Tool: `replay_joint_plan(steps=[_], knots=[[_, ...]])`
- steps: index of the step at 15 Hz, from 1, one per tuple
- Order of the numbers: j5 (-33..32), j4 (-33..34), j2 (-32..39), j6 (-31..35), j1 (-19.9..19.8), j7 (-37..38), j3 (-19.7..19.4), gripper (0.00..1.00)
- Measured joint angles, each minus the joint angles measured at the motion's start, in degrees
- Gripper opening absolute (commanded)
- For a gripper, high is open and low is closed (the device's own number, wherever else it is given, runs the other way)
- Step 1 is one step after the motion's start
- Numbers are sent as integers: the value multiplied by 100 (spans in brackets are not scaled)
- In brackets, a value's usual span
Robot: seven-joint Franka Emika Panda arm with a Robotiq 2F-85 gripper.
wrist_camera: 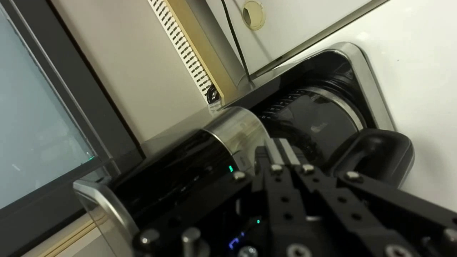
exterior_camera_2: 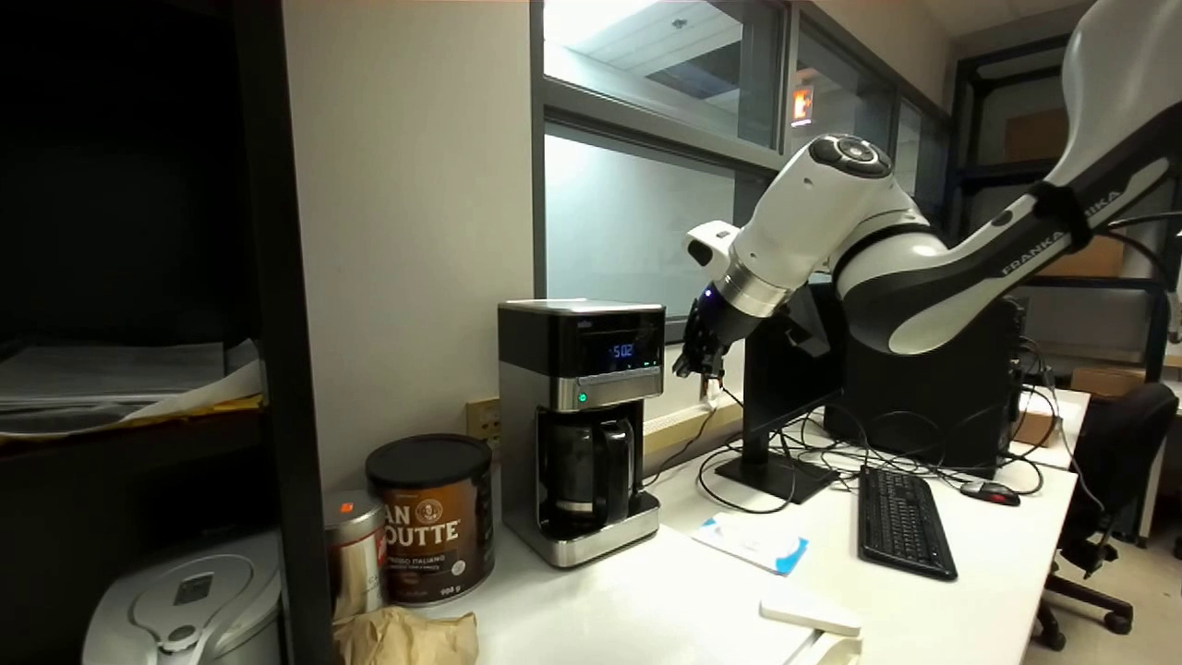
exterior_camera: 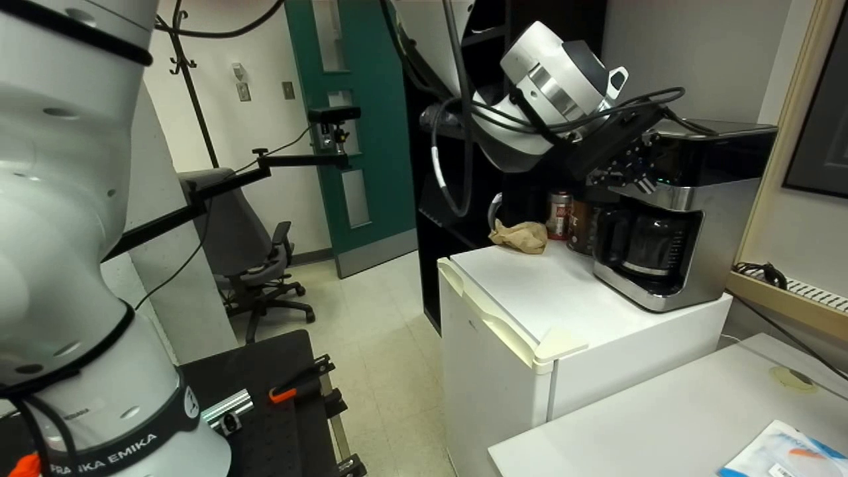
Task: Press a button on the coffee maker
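Observation:
The coffee maker (exterior_camera: 725,232) is a boxy black and silver machine with a dark glass carafe (exterior_camera: 652,252). It stands on the white fridge (exterior_camera: 493,377). In an exterior view, the coffee maker (exterior_camera_2: 526,443) shows a lit blue clock and a green-lit button (exterior_camera_2: 583,397) on its silver strip. My gripper (exterior_camera_2: 699,368) appears to the right of that strip there. In the wrist view my gripper (wrist_camera: 280,151) is shut and empty, its fingertips overlapping the lower edge of the coffee maker's silver front band (wrist_camera: 242,132). I cannot tell whether they touch it. The gripper's linkage hides part of the panel.
A brown coffee can (exterior_camera_2: 434,526), a silver can (exterior_camera_2: 355,563) and a crumpled paper bag (exterior_camera_2: 406,637) stand beside the coffee maker. A dark shelf (exterior_camera_2: 268,277) rises near them. A monitor (exterior_camera_2: 785,406), keyboard (exterior_camera_2: 905,522) and cables are on the white desk (exterior_camera: 636,430).

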Motion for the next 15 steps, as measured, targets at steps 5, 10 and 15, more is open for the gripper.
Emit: replay_joint_plan(steps=[5, 10, 15], knots=[[-170, 526, 385, 0, 82, 219, -106, 0], [-194, 816, 626, 0, 96, 278, -138, 0], [-194, 856, 664, 0, 109, 303, -143, 0]])
